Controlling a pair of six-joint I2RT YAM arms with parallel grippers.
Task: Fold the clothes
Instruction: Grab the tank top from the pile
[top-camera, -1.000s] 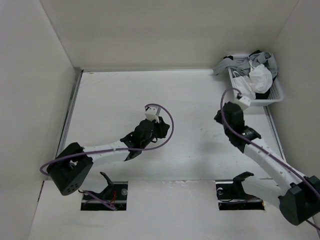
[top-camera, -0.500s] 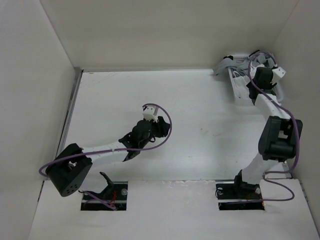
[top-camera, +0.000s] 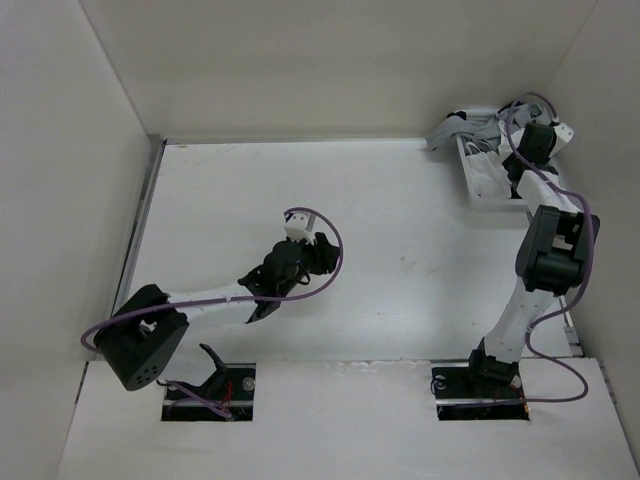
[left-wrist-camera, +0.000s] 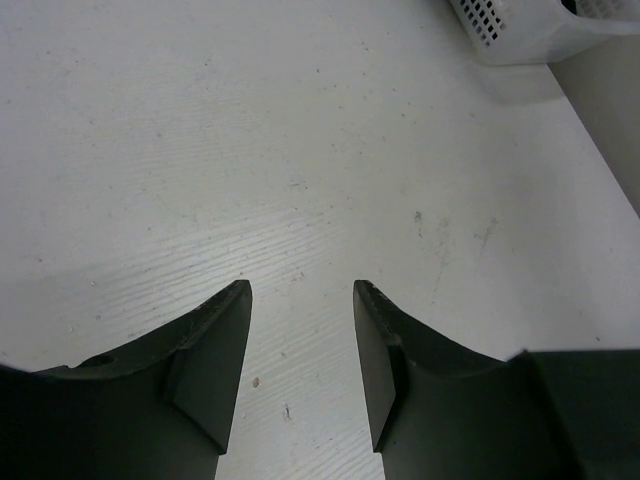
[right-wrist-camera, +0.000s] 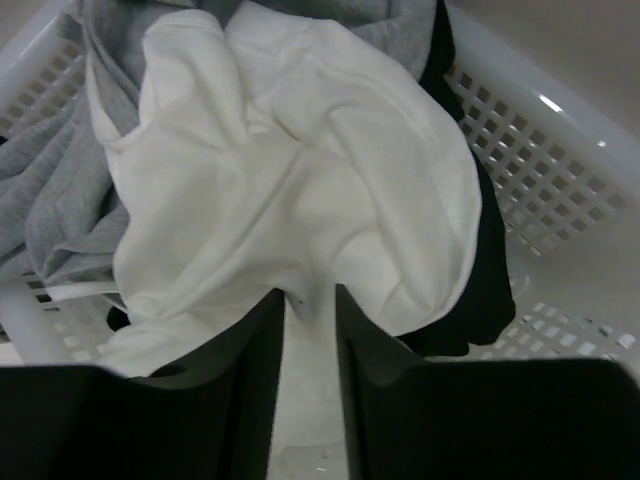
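white top (right-wrist-camera: 300, 180) atop grey garment (right-wrist-camera: 50, 200) in basket (right-wrist-camera: 560, 160)

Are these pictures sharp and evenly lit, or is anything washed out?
Top external view: soft, even light, only faint shadows on the table. Left wrist view: its grain crisp, left gripper dark and featureless. Right wrist view: white top bright yet folds show; small glare on basket rim.

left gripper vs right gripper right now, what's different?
Left gripper has its jaws wide apart with nothing between them. Right gripper has its jaws narrow, with fabric of the white top in the gap; whether it is firmly pinched is unclear. Left gripper hangs over bare table mid-workspace, while right gripper reaches into the basket at the far right corner. Both share the same dark two-finger build.
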